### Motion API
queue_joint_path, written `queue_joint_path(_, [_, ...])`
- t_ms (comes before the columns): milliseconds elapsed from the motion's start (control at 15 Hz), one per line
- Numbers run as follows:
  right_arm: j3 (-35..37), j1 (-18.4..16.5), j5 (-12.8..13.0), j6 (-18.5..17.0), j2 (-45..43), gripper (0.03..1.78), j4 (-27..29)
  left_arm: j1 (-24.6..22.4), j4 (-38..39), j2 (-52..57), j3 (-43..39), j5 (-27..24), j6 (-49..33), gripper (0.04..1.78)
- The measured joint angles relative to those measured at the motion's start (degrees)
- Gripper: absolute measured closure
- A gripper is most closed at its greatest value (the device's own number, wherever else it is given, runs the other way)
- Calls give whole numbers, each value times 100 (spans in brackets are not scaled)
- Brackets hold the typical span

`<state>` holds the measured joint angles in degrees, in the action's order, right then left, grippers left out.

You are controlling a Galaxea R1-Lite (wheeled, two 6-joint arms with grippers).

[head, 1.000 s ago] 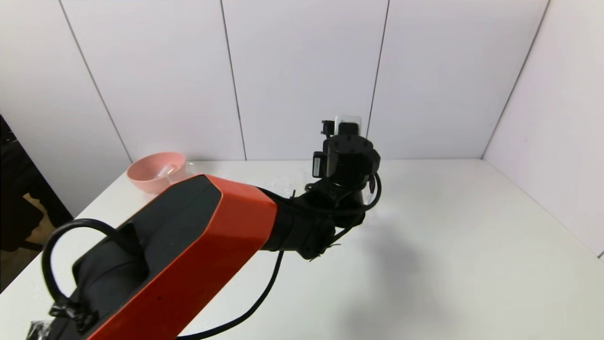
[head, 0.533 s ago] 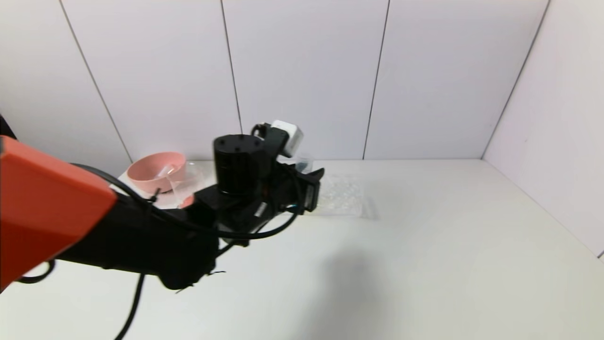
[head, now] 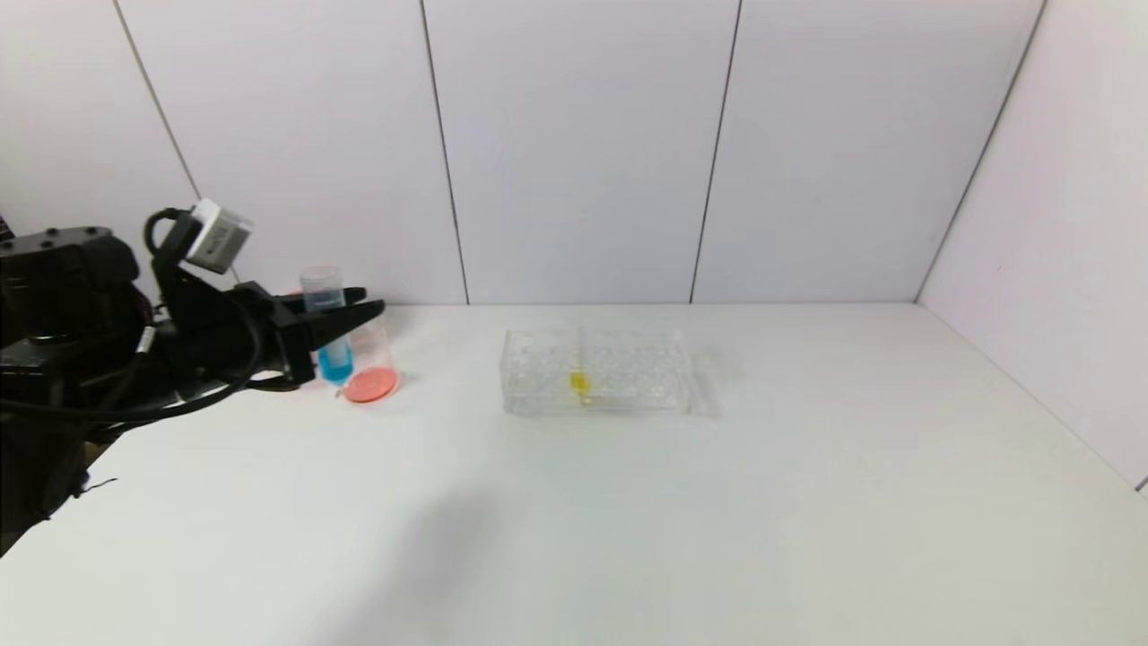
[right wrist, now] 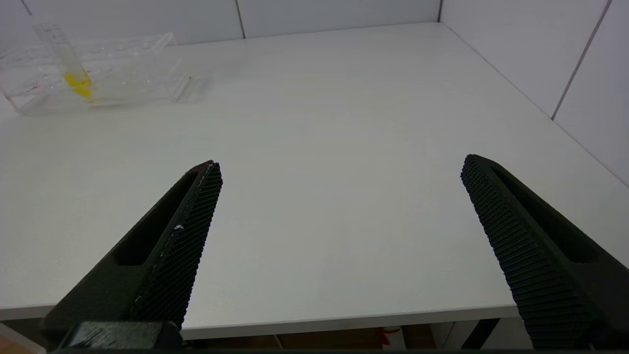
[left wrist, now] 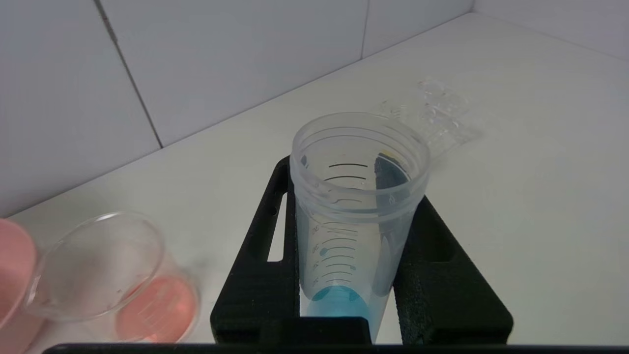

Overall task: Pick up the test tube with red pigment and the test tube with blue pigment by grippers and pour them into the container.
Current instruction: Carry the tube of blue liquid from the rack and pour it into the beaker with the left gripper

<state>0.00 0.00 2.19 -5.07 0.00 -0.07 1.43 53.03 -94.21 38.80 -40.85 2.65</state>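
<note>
Blue pigment is what your left hand (head: 354, 309) carries: its two black fingers (left wrist: 255, 275) are clamped on the sides of the test tube with blue pigment (head: 329, 327), which stands upright with its open mouth on top and the blue liquid pooled in the tapered bottom. You can see the same grip in the left wrist view, where the test tube with blue pigment (left wrist: 351, 216) sits squeezed between the pads, graduation marks showing on its wall. That hand hangs above the far left part of the worktop (head: 717, 502), just beside the container (head: 369, 363), which stands on the worktop with a red-orange layer in its bottom. In the left wrist view the container (left wrist: 113, 275) shows beside the fingers, apart from the tube, and a pink bowl (left wrist: 12, 275) shows at the edge next to it.

Your right hand (right wrist: 339, 206) is out of the head view; its own camera shows its fingers spread wide with nothing between them, over the near edge of the worktop. Farther off, a clear tube rack (head: 596, 371) stands near the middle of the worktop, well apart from the container, with a yellow-liquid tube (right wrist: 66, 61) standing in it. You will not find a separate test tube with red pigment in these views.
</note>
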Motion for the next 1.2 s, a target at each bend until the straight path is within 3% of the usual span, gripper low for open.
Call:
queue_joint_path(333, [0,0,0,0,0,4,0,-2091,11,52,24,-2007,29,129])
queue_joint_path(533, [0,0,0,1,0,4,0,-2790,9,-334,364,-2593,193,129])
queue_joint_path(733, [0,0,0,1,0,4,0,-2906,-210,-877,990,-2632,223,129])
queue_joint_path(867, [0,0,0,0,0,4,0,-2792,-755,-1172,1593,-2606,247,129])
queue_joint_path(1000, [0,0,0,0,0,4,0,-2595,-1566,-1390,2291,-2477,394,129])
queue_joint_path(1200, [0,0,0,0,0,4,0,-2231,-3490,-1704,3438,-1780,1312,129])
